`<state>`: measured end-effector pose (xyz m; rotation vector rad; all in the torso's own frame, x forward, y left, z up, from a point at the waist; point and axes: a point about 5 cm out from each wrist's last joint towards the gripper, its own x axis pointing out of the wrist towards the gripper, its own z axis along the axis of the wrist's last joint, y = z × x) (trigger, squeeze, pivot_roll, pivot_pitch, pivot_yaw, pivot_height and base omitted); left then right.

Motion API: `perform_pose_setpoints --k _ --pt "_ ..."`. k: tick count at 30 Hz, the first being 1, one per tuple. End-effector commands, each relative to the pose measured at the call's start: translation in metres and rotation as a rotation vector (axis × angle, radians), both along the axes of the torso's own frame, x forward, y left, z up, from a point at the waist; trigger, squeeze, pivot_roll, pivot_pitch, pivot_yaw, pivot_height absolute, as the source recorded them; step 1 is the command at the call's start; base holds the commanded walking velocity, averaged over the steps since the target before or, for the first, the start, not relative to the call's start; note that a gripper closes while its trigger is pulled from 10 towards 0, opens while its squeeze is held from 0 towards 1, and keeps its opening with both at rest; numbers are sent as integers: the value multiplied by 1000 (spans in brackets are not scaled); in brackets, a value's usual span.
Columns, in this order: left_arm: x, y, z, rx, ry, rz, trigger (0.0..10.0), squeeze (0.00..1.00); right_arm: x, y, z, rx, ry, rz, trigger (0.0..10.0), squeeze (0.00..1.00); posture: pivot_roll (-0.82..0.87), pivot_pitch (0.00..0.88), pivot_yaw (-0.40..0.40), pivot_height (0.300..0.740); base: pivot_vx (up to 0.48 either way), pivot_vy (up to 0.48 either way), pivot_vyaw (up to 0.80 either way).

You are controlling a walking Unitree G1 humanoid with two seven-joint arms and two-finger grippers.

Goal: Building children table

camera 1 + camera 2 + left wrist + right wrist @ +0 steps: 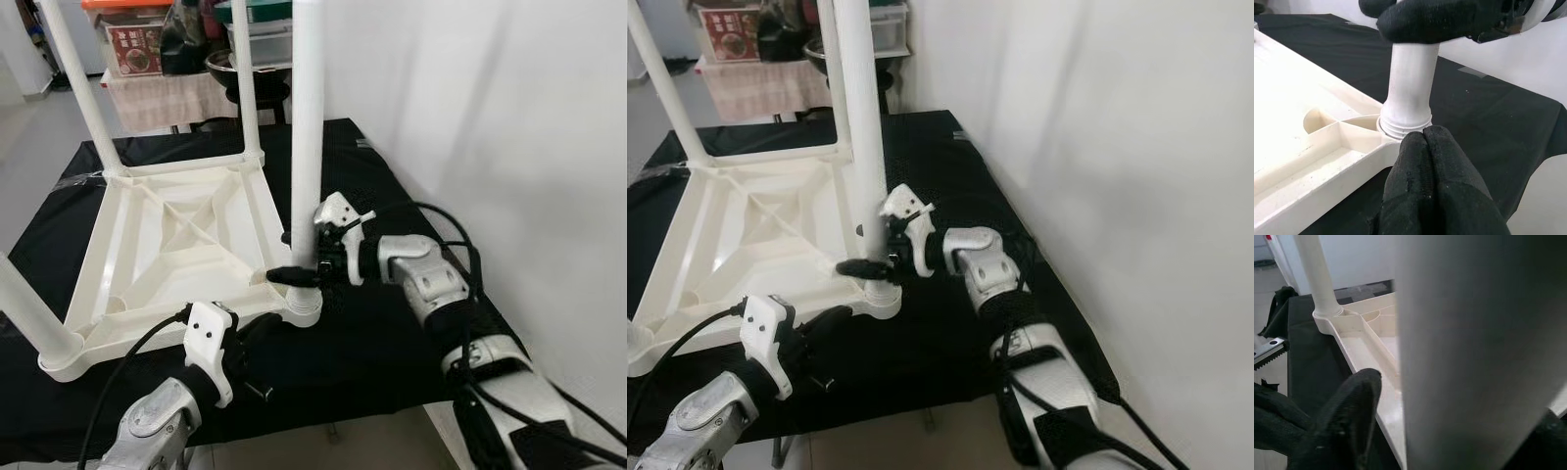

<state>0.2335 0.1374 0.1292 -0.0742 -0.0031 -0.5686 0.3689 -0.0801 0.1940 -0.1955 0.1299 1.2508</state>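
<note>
Resting: table top (167, 240), white moulded plastic, square, lies upside down on the black cloth (392, 333); underside ribbed with diagonal braces.
Legs: smooth white round tubes stand upright from the corner sockets; near leg (306, 127) sits in the corner socket (304, 304) nearest the robot, threaded collar showing at its foot.
Cloth: matte black, covering a work surface, slightly wrinkled.
Right gripper (302, 274): black fingers (1337, 426) open around the base of the near leg, one on each side, just above the socket.
Left gripper (1427, 147): fingertips (1425, 186) pressed together, holding nothing, just in front of the same corner socket, near its collar.
Arms: silver shells, white wrist housings, black cables looping.
Background: pale wall at right; shelf with storage boxes (132, 34) beyond the cloth.
</note>
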Motion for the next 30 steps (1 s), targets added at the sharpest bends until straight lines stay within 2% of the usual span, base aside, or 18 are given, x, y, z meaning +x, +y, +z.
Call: perform_pose_setpoints --k 1,5,10,12,15,16,17,18,19,20,21,22,23,25,30 --pt "-2 0 -1 -8 11 4 10000 0 -2 3 -3 -2 20 51 0 0 42 0 -35 740 0 0 0" --pt "-2 0 -1 -8 12 5 10000 0 -1 -8 -8 -3 33 29 0 0 39 0 -34 740 0 0 0" --pt "-2 0 -1 -8 11 5 10000 0 -1 -13 -10 11 37 13 0 0 34 0 -32 740 0 0 0" --pt "-2 0 0 -9 10 5 10000 0 -1 -20 -17 -2 28 -51 0 0 30 0 -30 740 0 0 0" --pt "-2 0 0 -9 10 5 10000 0 -1 -20 -17 -2 28 -51 0 0 30 0 -30 740 0 0 0" --pt "-1 0 0 -9 9 5 10000 0 -3 -24 -25 -30 25 -134 0 0 20 0 -30 740 0 0 0" --pt "-1 0 0 -9 9 5 10000 0 -3 -24 -25 -30 25 -134 0 0 20 0 -30 740 0 0 0" --pt "0 2 1 -8 6 8 10000 0 -3 -23 -46 4 45 -629 0 0 -1 0 -27 740 0 0 0" --pt "0 2 1 -8 6 8 10000 0 -3 -23 -46 4 45 -629 0 0 -1 0 -27 740 0 0 0" --pt "0 4 2 -8 5 8 10000 0 -9 -24 -56 14 88 -868 0 0 -6 0 -15 740 0 0 0" --pt "0 4 2 -8 5 8 10000 0 -9 -24 -56 14 88 -868 0 0 -6 0 -15 740 0 0 0" --pt "1 4 2 -8 4 7 10000 0 -19 -18 -64 16 132 -942 0 0 -5 0 -12 740 0 0 0" --pt "1 4 2 -8 4 7 10000 0 -19 -18 -64 16 132 -942 0 0 -5 0 -12 740 0 0 0" --pt "2 4 1 -1 5 3 10000 0 -26 2 -62 -5 93 -877 0 0 -7 0 2 740 0 0 0" --pt "4 4 0 4 7 0 10000 0 -17 5 -61 -25 74 -831 0 0 5 0 -22 740 0 0 0"
